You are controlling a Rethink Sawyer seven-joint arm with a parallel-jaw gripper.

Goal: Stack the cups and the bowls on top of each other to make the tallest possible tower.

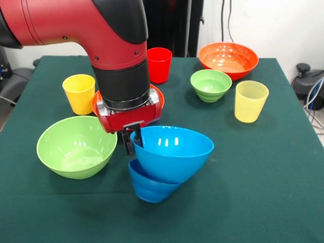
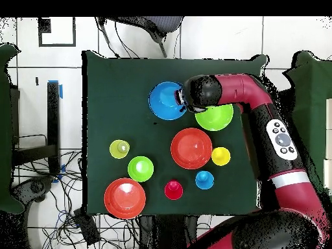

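Claw: gripper [image 1: 133,139] pinches the near-left rim of the big blue bowl [image 1: 172,152], one finger inside the wall, one outside; the bowl hangs tilted, mouth turned away from the arm.
Near row, front view: small dark blue bowl [image 1: 149,186] sits under the big blue one, the two partly nested and touching; the upper bowl is still borne by the claw.
Tower: judged barely begun, two blue bowls only, and lopsided.
Near left: big green bowl [image 1: 76,147], upright, empty, just beside the claw.
Middle row: yellow cup [image 1: 79,93] at left; an orange-red bowl [image 1: 154,96] mostly hidden behind the wrist; small green bowl [image 1: 210,84]; ribbed pale yellow cup [image 1: 250,101] at right.
Far row: red cup [image 1: 159,65]; second orange-red bowl [image 1: 228,59].
Overhead only: light blue cup [image 2: 204,179], hidden by the arm in the front view.
Left to do: four bowls and four cups, all loose and unstacked.
Edges: the blue pair stands near the table's [image 1: 273,202] near edge; a tip could roll it off.
Open room: bare cloth near right and far left; the green bowl crowds the claw's left.
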